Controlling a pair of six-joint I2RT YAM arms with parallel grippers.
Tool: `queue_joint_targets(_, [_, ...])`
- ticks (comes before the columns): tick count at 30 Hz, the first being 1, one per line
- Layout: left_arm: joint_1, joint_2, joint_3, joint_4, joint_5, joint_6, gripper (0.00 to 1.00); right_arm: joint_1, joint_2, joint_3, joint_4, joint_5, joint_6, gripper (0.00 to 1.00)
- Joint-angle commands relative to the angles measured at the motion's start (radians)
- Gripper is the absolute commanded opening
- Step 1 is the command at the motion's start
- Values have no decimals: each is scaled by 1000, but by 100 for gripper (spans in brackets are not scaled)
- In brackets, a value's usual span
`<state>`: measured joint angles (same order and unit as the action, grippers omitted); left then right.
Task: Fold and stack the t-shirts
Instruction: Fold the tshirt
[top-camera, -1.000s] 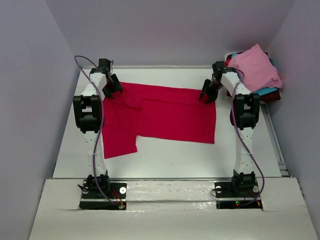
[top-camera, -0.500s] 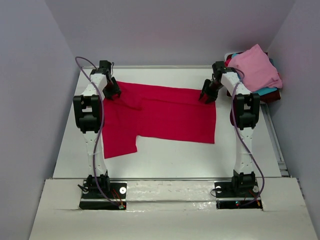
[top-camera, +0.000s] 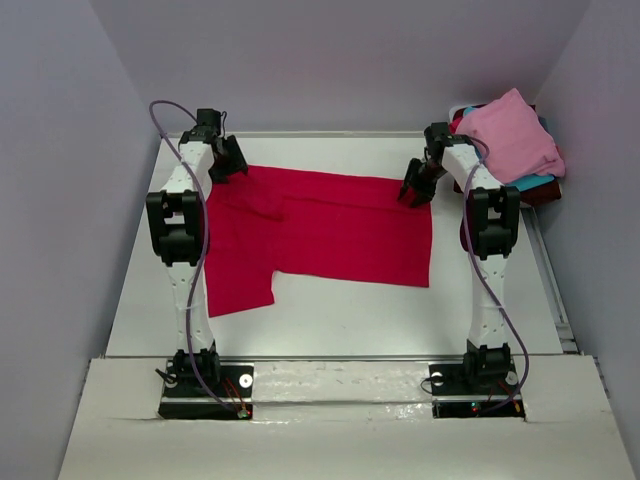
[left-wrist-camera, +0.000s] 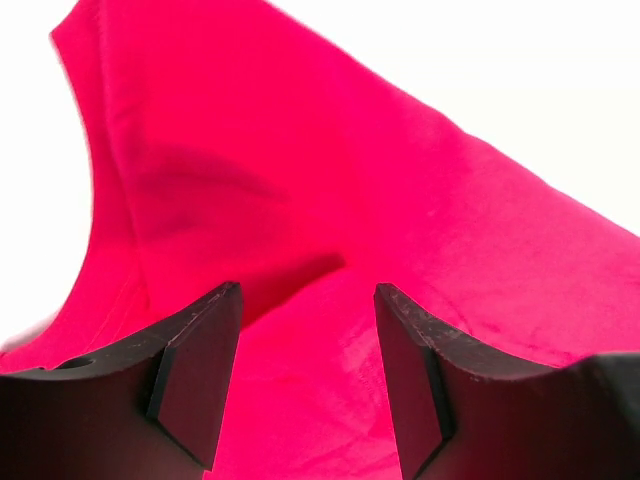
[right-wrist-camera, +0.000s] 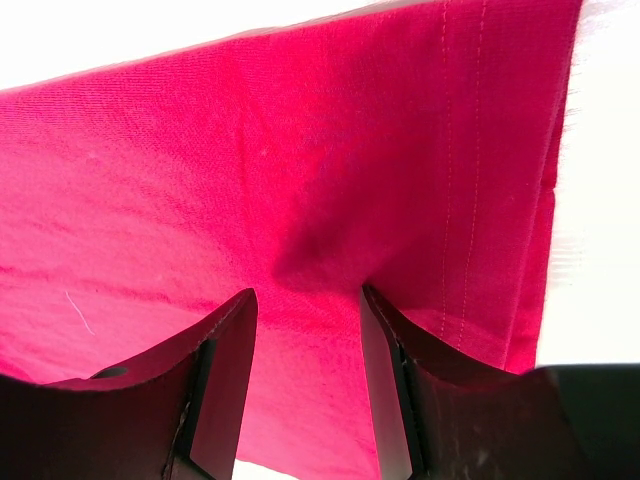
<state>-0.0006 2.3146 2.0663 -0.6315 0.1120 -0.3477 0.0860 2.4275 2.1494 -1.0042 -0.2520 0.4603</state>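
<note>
One red t-shirt (top-camera: 330, 225) flat, claws (both) (top-camera: 228, 160) (top-camera: 415, 190) at far corners

Light was even and soft overhead, while the counter (left-wrist-camera: 560, 60) around the red t-shirt (left-wrist-camera: 330, 180) blew out white in both wrist views.

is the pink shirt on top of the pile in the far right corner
Yes, the pink shirt lies on top of the pile, with teal and dark cloth showing beneath its edges.

A t-shirt (top-camera: 320, 235) lies spread flat mid-table (top-camera: 340, 310), one sleeve reaching toward the near left. The left gripper (top-camera: 232, 158) is over its far-left corner, the right gripper (top-camera: 414, 190) at its far-right corner. A pile of shirts (top-camera: 512, 145) sits at the table's far right.
</note>
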Motion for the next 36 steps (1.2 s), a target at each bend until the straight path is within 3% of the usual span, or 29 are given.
queue_joint_targets(1, [-4,-9,17,41,77,35,67,4,-38,1,-2,-13,-8,51])
queue_joint_targets(16, [-13,55,20,13,147,72,64,4,-22,23,-10,-13,-6,51])
queue_joint_targets(36, [-22,-47,-78,-11,97,73,27,4,-12,26,-11,-15,-6,51])
